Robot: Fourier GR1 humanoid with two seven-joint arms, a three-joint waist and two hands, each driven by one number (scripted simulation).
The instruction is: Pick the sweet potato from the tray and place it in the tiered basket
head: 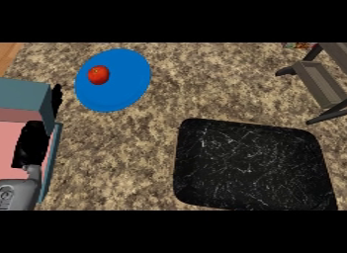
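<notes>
DESK: What did the head view show at that moment?

OPERATOR: A speckled stone tabletop (205,84), seen steeply from above. The black tray (205,188) lay at lower right. The grey tiered basket (323,81) stood at the upper right edge, well apart from it.

DESK: And the sweet potato?

OPERATOR: I could not find it in view; only the tray's dark marbled surface showed. A small red round fruit (98,74) sat on a blue plate (125,84) at upper left.

DESK: The hands?

OPERATOR: My left hand (31,143) showed at the left edge, over a teal-and-pink box (15,104), with the grey forearm (12,195) below it. Whether it was open or closed, or held anything, I could not tell.
</notes>
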